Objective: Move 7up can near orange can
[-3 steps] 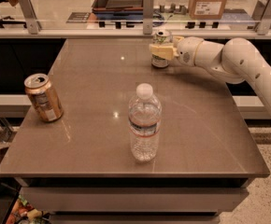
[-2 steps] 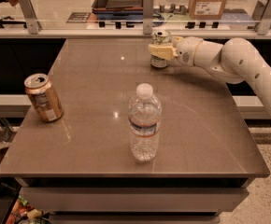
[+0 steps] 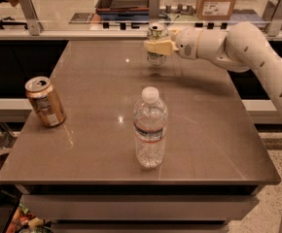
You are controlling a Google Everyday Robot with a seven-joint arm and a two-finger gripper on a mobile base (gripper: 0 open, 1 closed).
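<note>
The gripper (image 3: 156, 46) sat over the far edge of the bench (image 3: 214, 125), about midway along it, at the end of the white arm (image 3: 243, 42), which reached in from the far right corner. Its pale fingers (image 3: 161, 46) were clenched around the middle of the 7up can (image 3: 155, 59), which stood upright in the grasp with its silver top showing above them. The can's base seemed just clear of the surface, though that was hard to tell. The orange can (image 3: 45, 102) stood well apart from it near the left edge, about halfway between the far and near edges, leaning slightly. A clear water bottle (image 3: 150, 127) with a white cap stood upright toward the near edge, roughly centred, nearer the front than both cans and touching neither.
</note>
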